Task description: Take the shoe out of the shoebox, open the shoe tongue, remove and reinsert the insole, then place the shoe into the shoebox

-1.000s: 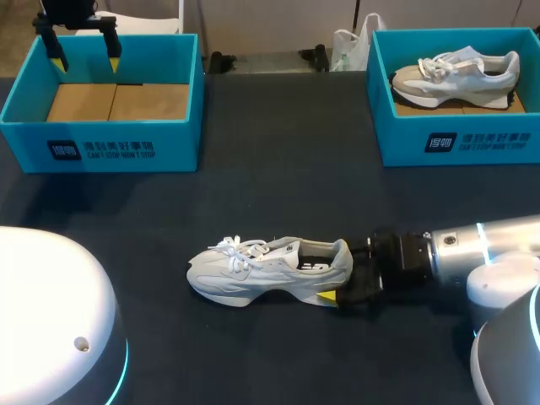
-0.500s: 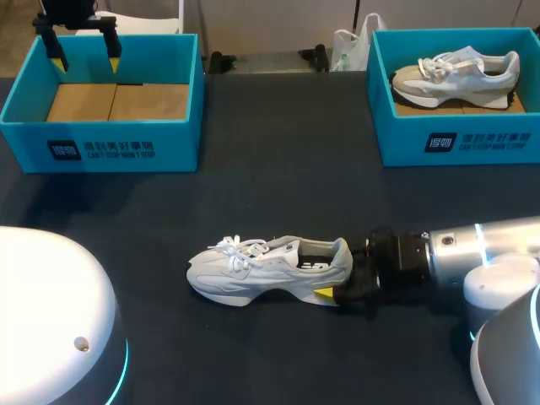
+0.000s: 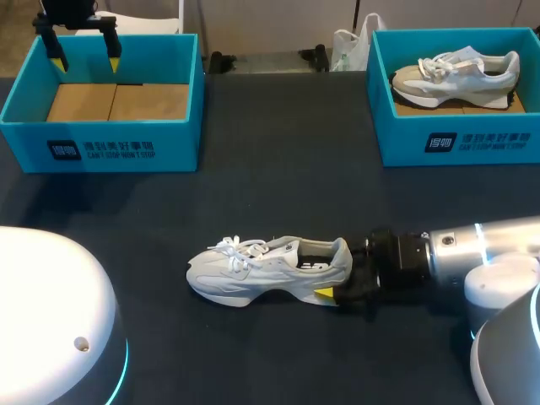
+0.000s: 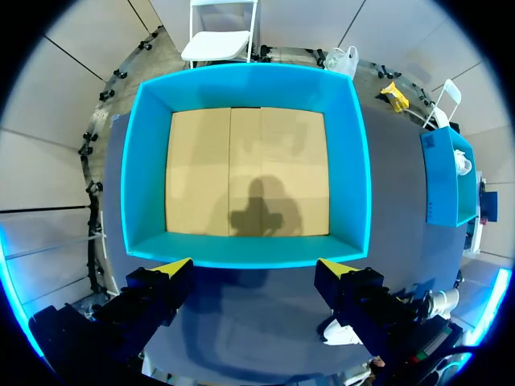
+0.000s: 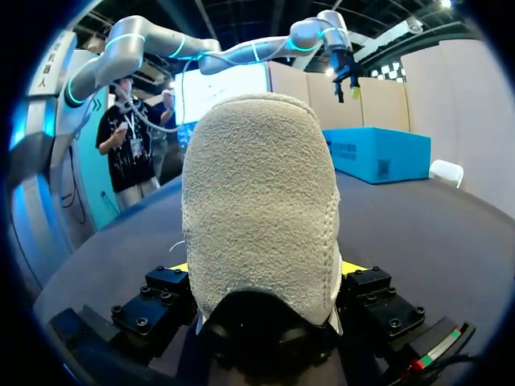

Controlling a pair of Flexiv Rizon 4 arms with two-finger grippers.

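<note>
1. The shoe is found out of any box, lying sole-down on the dark table near its front edge, well apart from both shoeboxes.
2. Its long axis is noted to run across the table: toe toward the left side, heel toward the right arm.
3. The right gripper is set at the heel, in line with that axis. In the right wrist view the heel fills the space between the two yellow tips, and both fingers appear pressed to its sides, so the shoe is taken as held by the heel.
4. The left gripper is seen over the far rim of the left shoebox, fingers spread wide and holding nothing. That box shows only its cardboard floor.
5. A second shoe is recorded in the right shoebox.
6. Judgement: removal is done and the tongue is next. The laces and tongue lie ahead of the right gripper, toward the toe, on the left arm's side. With the right gripper occupied at the heel, the free left arm is judged the one to work the tongue, although it is the farther of the two.
</note>
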